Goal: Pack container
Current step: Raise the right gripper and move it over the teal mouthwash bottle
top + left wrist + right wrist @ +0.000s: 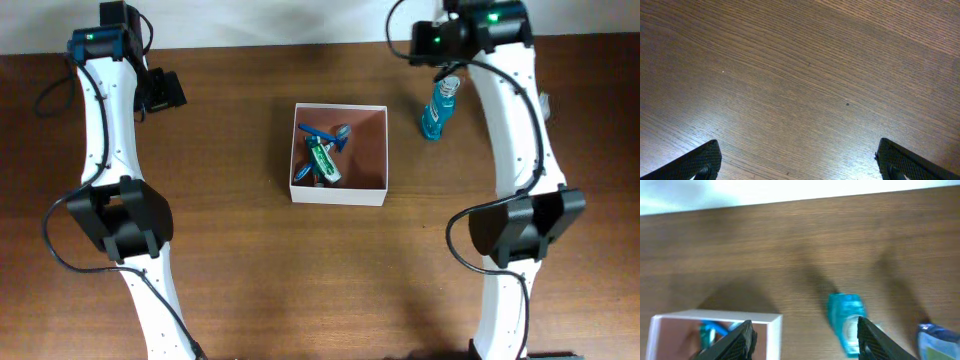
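At the far left we see the left gripper (797,167) low over the bare wooden table (805,75). Its two black fingers (700,162) stand at the two lower corners of the left wrist view, so they are spread wide, and nothing is between them except the wood grain. Going toward the middle of the table, we find the container (338,195), the shallow white square box with the pinkish-brown inside. It sits flat on the table, well apart from both arms. In its left half lie some small items in a heap: a green and white tube (322,160) and a blue item with a handle (325,132); what else is in the heap we cannot tell. The right half of the box floor is bare. To the right of the container, near but not touching it, a blue bottle (438,108) with a lighter cap stands upright on the table. The right gripper (804,330) is above this bottle, with its fingers parted. In the right wrist view the bottle shows in the gap, close to one finger, and we do not see them pressing on it. At the far right edge of that view a blue and white thing (935,339) is cut off.
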Controlling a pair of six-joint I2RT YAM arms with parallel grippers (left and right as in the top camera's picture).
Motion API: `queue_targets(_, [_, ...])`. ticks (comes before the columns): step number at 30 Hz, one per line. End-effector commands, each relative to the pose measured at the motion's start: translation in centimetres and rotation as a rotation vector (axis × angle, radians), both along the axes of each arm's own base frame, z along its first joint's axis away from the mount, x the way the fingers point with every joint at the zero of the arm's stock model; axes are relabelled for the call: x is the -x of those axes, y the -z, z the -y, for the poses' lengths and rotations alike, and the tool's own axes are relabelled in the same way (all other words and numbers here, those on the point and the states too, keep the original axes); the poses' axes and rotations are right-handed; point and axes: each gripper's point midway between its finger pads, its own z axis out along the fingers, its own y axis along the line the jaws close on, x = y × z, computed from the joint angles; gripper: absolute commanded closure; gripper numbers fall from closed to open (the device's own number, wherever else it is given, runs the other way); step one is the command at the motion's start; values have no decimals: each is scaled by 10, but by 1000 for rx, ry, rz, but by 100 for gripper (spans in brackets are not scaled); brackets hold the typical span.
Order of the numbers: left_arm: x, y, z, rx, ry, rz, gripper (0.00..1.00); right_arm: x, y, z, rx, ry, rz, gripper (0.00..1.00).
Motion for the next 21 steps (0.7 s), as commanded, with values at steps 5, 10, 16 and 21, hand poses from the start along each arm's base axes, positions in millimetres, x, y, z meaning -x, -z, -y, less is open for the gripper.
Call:
queue_targets(5, [2, -7, -4, -13, -2, 10, 1, -2, 3, 42, 30, 89, -9, 38])
queue_targets(10, [2, -7, -4, -13, -2, 10, 1, 2, 31, 49, 38, 100, -89, 35])
queue_targets(16, [2, -7, -4, -13, -2, 10, 1, 6, 49, 49, 60, 67, -137, 34])
queue_targets(21, [2, -7, -4, -13, -2, 10, 1, 16, 73, 50, 85, 31, -209, 34])
